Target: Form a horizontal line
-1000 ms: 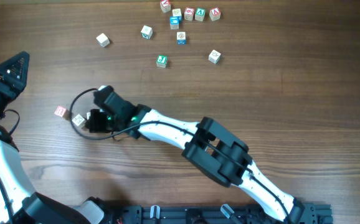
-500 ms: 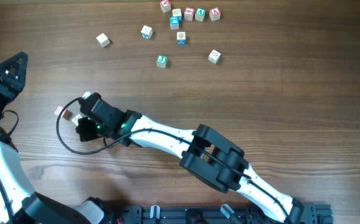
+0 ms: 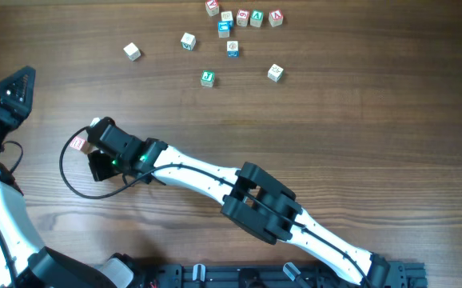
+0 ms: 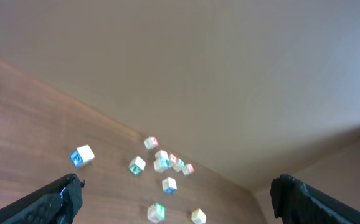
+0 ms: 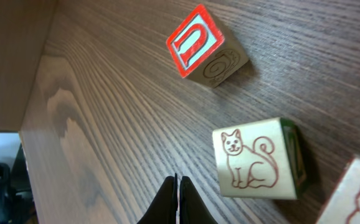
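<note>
My right gripper is shut and empty, low over the table at the left, just right of a red-marked cube. In the right wrist view the shut fingertips point past that red "U" cube. A cat-picture cube lies to their right, and a third cube sits at the frame corner. These three lie apart in a loose diagonal. A short row of touching cubes lies at the far edge. My left gripper is open and empty at the far left; its jaws frame distant cubes.
Loose cubes lie scattered at the far side: a pale one, a blue-marked one, a green one, another blue one and a pale one. The right arm's cable loops beside the gripper.
My right gripper has moved left toward the red cube and now covers the pale cube beside it in the overhead view. The left arm and the far cubes have not moved.
</note>
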You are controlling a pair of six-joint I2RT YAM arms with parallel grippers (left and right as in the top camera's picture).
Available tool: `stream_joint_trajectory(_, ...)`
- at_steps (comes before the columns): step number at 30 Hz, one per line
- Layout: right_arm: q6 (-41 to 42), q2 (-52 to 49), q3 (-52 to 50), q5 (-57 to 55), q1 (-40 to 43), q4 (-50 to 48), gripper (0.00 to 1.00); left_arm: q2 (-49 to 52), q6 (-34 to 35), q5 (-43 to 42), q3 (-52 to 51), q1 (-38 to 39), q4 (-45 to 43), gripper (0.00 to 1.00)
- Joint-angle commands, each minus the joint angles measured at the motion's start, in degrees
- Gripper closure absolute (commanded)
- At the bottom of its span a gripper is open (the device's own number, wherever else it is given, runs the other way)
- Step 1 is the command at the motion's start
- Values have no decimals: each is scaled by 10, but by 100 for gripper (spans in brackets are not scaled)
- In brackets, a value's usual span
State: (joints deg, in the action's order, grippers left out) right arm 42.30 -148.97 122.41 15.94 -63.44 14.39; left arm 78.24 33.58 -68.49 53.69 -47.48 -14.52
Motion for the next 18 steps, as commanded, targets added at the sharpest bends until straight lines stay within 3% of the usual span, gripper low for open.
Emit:
stream_joint_trajectory(1, -8, -15, 19, -9, -5, 3, 95, 5, 40, 30, 5, -5, -45, 0)
stream_joint_trajectory(6, 1, -16, 19, -15, -5, 13, 95, 5, 94, 51, 5, -18, -89, 0)
stream_joint_trajectory(18, 3, -16, 19, -60, -5, 11, 95, 5, 94, 42, 5, -26, -84, 0)
